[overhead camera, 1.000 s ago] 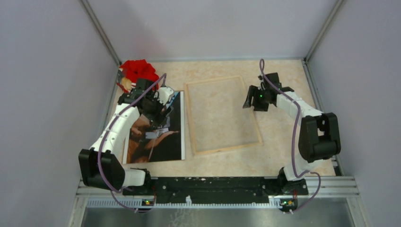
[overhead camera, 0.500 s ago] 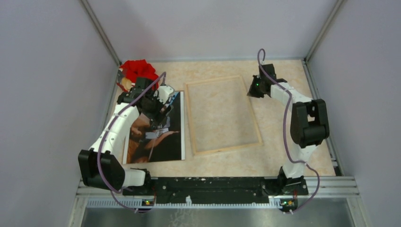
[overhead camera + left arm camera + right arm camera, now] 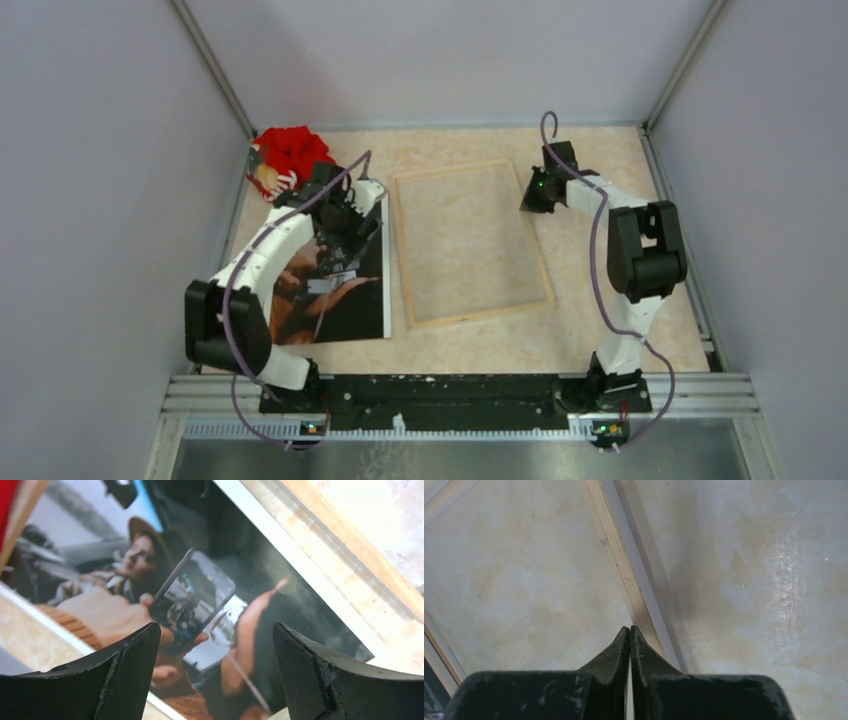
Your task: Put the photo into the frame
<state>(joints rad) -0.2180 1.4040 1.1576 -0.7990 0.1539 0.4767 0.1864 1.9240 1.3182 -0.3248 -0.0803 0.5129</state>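
Beneath the wide-open left gripper lies the photo, beneath the tightly closed right gripper the frame.

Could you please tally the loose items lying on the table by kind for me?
Photo: 1
Frame: 1
Red object: 1
Total: 3

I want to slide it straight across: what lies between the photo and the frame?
Only a narrow strip of bare tabletop separates the photo from the frame, as the top view shows.
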